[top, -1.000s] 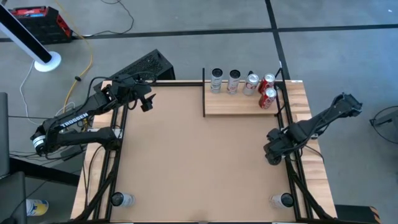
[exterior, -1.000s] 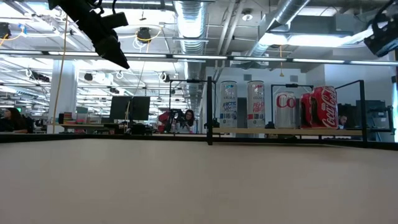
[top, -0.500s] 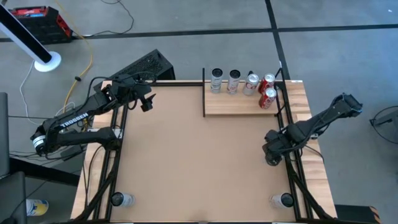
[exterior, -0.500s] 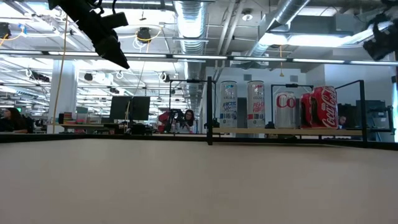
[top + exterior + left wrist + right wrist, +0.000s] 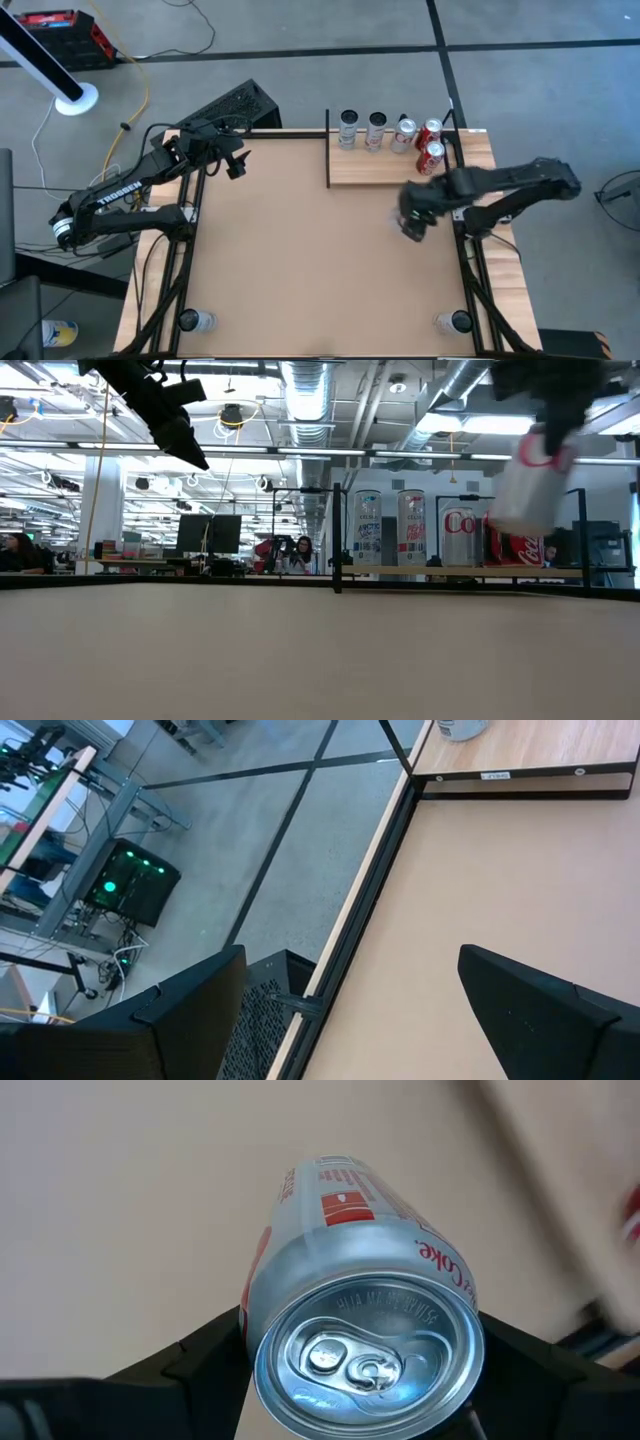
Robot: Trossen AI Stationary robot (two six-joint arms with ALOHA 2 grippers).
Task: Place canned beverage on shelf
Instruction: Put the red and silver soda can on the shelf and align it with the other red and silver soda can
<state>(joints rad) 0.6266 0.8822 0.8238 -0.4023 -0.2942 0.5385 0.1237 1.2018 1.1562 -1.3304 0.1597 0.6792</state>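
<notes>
Five cans [image 5: 375,131] already line the shelf [image 5: 370,172] at its back edge. Right hand [image 5: 413,212] clamps a silver can [image 5: 350,1330], carried clear of the table [image 5: 300,260], just before the shelf's free front. Left hand [image 5: 232,163] waits well away, fingers spread.

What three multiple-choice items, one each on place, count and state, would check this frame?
1. Where is the right gripper?
A. Above the table near the shelf
B. Over the table's left edge
C. Resting on the floor

2. How many cans stand on the shelf?
A. Two
B. Five
C. Eight

3. What is the right gripper doing?
A. Hanging open
B. Pressing the table
C. Holding a silver Diet Coke can

Answers: 1 A, the high view puts it just in front of the shelf; 2 B, five tops show there; 3 C, the right wrist view shows the can between its fingers.
</notes>
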